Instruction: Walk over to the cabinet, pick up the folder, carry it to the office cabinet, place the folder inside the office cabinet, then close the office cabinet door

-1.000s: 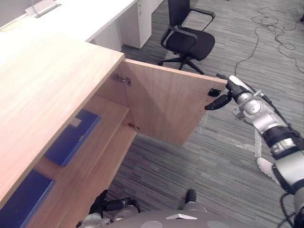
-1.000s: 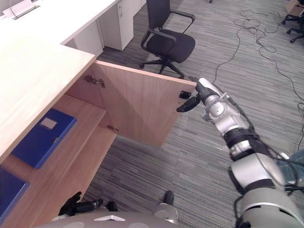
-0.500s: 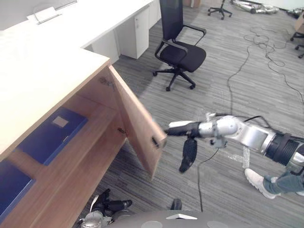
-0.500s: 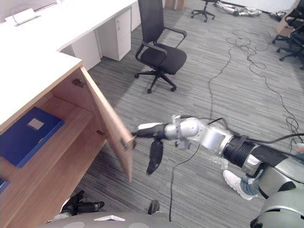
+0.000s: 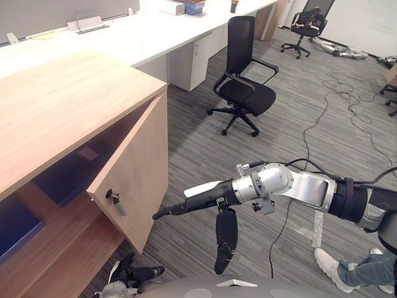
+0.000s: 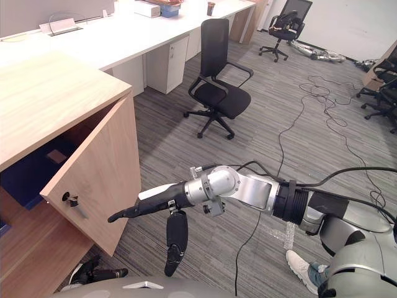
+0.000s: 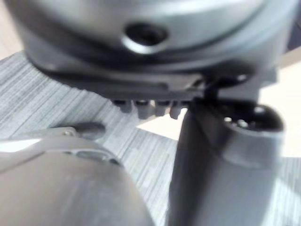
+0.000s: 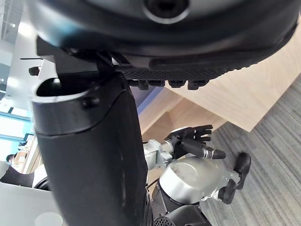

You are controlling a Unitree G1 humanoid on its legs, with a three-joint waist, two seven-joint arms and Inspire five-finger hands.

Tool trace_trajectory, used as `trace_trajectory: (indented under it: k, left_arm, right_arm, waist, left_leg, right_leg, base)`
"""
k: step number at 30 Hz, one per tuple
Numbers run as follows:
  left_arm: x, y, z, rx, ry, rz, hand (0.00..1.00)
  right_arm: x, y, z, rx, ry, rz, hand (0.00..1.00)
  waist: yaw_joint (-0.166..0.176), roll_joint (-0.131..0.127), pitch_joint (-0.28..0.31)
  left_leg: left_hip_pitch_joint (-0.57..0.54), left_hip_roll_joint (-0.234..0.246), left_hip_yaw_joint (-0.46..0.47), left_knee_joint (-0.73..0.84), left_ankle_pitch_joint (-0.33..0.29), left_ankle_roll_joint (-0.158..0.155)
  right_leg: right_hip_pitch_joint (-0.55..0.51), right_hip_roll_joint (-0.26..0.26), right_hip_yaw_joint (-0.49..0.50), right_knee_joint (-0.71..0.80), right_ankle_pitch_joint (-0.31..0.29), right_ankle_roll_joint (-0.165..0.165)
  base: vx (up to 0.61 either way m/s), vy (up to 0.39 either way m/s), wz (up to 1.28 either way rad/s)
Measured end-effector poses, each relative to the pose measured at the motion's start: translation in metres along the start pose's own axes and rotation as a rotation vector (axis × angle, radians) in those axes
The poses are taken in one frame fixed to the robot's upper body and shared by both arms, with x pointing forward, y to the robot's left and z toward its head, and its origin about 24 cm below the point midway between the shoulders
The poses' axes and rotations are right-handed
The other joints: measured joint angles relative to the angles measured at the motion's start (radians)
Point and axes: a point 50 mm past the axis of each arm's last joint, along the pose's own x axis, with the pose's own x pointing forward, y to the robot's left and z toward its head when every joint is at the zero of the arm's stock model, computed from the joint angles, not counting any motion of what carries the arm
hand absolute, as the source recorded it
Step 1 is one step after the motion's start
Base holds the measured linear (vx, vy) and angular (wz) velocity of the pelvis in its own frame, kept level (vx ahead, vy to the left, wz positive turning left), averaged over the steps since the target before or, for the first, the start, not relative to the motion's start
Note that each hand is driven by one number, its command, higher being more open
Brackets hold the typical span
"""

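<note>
The wooden office cabinet (image 5: 56, 105) stands at the left with its door (image 5: 133, 177) swung partway closed, the keyed outer face toward me. A blue folder (image 5: 65, 180) lies on the shaded shelf behind the door, and another blue folder (image 5: 15, 223) lies on the shelf further left. My right hand (image 5: 192, 203) reaches across with fingers straight, open. Its fingertips (image 6: 115, 217) hover clear of the door's outer face, thumb hanging down. My left hand (image 5: 133, 273) hangs low by the cabinet's foot, fingers relaxed and holding nothing.
A black office chair (image 5: 245, 81) stands on the grey carpet behind the door. Long white desks (image 5: 142, 34) run along the back. Cables (image 5: 335, 93) trail over the floor at the right. A person's shoe (image 5: 329, 261) shows at the lower right.
The door has swung from wide open to partway closed, with my right hand following behind it, fingers clear of its outer face. The camera has also shifted.
</note>
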Motion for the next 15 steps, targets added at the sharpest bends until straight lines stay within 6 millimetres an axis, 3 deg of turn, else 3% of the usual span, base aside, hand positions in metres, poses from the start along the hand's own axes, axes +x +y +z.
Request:
trace_trajectory:
  k: [5,9,13,14,15]
  left_arm:
    - [0.0,-0.002,0.001,0.007,-0.002,-0.008,1.0]
    - [0.0,-0.009,0.0,0.017,0.001,-0.037,1.0]
    - [0.002,-0.017,0.006,0.064,-0.016,-0.075,1.0]
    - [0.002,-0.022,0.008,0.088,-0.022,-0.094,1.0]
    - [0.001,-0.023,0.008,0.101,-0.023,-0.102,1.0]
  right_arm:
    - [0.003,0.024,-0.021,0.115,0.01,-0.008,1.0]
    - [-0.002,0.046,-0.057,0.22,0.117,-0.044,1.0]
    - [-0.016,0.078,-0.107,0.338,0.315,-0.101,1.0]
    - [-0.022,0.093,-0.129,0.426,0.39,-0.188,1.0]
    - [-0.024,0.099,-0.138,0.473,0.416,-0.241,1.0]
  waist:
    - [0.004,0.016,-0.003]
    - [0.02,0.033,0.006]
    - [0.027,0.05,0.014]
    - [0.025,0.062,0.022]
    - [0.022,0.067,0.024]
  left_leg:
    - [-0.009,-0.002,-0.012,0.0,0.002,0.003]
    - [-0.012,-0.012,-0.024,-0.002,0.005,0.008]
    - [-0.033,-0.03,-0.068,-0.009,0.017,0.015]
    - [-0.033,-0.044,-0.102,-0.023,0.032,0.016]
    - [-0.034,-0.051,-0.115,-0.026,0.034,0.018]
  right_leg:
    - [-0.001,-0.002,-0.011,0.0,0.0,0.0]
    - [0.0,-0.012,-0.018,0.0,0.0,0.002]
    - [0.006,-0.034,-0.061,0.001,-0.004,0.01]
    - [0.021,-0.048,-0.092,0.006,-0.007,0.02]
    - [0.029,-0.055,-0.107,0.006,-0.009,0.024]
  base:
    - [0.02,0.033,0.07]
    - [0.01,0.044,0.07]
    - [0.02,0.06,0.35]
    - [0.04,0.069,0.59]
    - [0.05,0.084,0.71]
